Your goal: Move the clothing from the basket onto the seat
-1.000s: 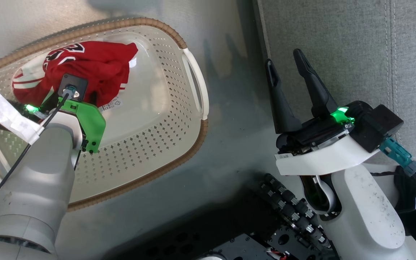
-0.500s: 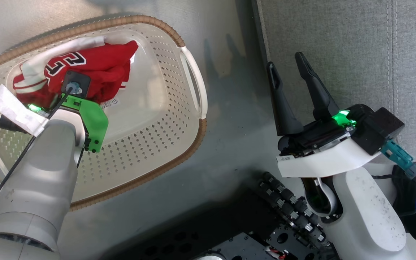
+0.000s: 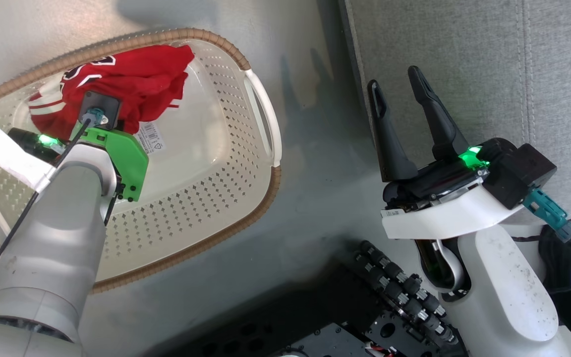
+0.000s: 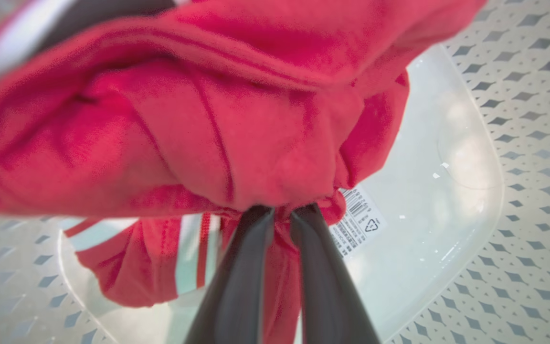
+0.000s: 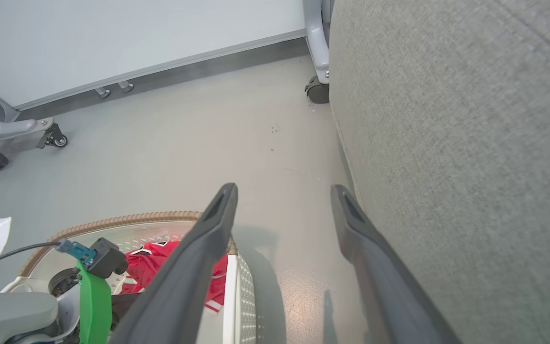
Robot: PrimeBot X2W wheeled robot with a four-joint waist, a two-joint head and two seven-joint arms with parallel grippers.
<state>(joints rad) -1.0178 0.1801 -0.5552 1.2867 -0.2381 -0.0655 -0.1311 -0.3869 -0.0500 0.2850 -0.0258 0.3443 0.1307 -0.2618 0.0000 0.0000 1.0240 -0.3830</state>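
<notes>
Head view: seat (image 3: 464, 59) takes the 1–2 o'clock corner, grey floor (image 3: 315, 148) runs down the middle, basket (image 3: 206, 198) sits on the floor at 9–10 o'clock, apart from the seat. Clothing (image 3: 137, 74) is in the basket, bunched at about 11 o'clock of its interior. Its top edge reaches the brown rim (image 3: 132, 39).

Left wrist view: left gripper (image 4: 282, 212) is clamped on a fold of the red fabric – fingers nearly together, cloth pinched between them.

Right gripper (image 3: 394, 78) is spread wide and holds nothing – it sits over the floor-seat edge at 3 o'clock, fingers pointing to 12.

Label sticker (image 3: 150, 137) lies on the basket bottom, 5 o'clock of the clothing.
</notes>
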